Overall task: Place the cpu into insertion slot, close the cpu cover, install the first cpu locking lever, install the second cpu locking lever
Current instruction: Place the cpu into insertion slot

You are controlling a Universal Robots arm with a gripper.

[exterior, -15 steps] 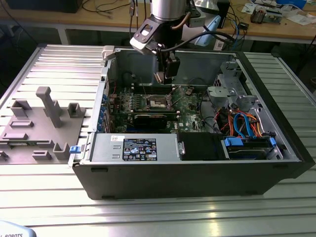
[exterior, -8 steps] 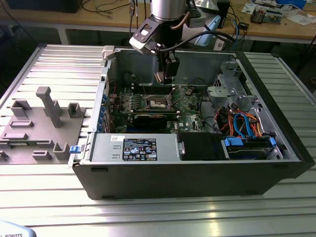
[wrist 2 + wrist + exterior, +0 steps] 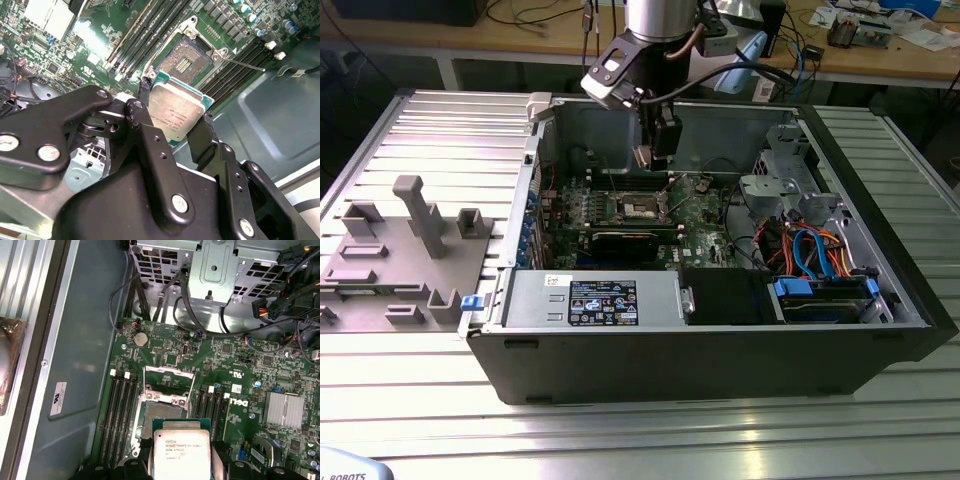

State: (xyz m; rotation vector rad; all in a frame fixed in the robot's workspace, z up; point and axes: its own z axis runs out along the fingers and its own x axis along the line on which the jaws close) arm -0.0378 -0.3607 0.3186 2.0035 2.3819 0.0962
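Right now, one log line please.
gripper shut on square silver-grey cpu | above dark silver-rimmed insertion slot, unseated | thin silver cpu cover open

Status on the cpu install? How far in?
Done: only the pickup. In hand: the gripper is shut on the cpu, with the fingers clamping its edges, above the insertion slot, which lies bare. Left: all the later steps. The cpu is not seated, the cpu cover stands flipped open, and a thin locking lever juts free beside the slot.
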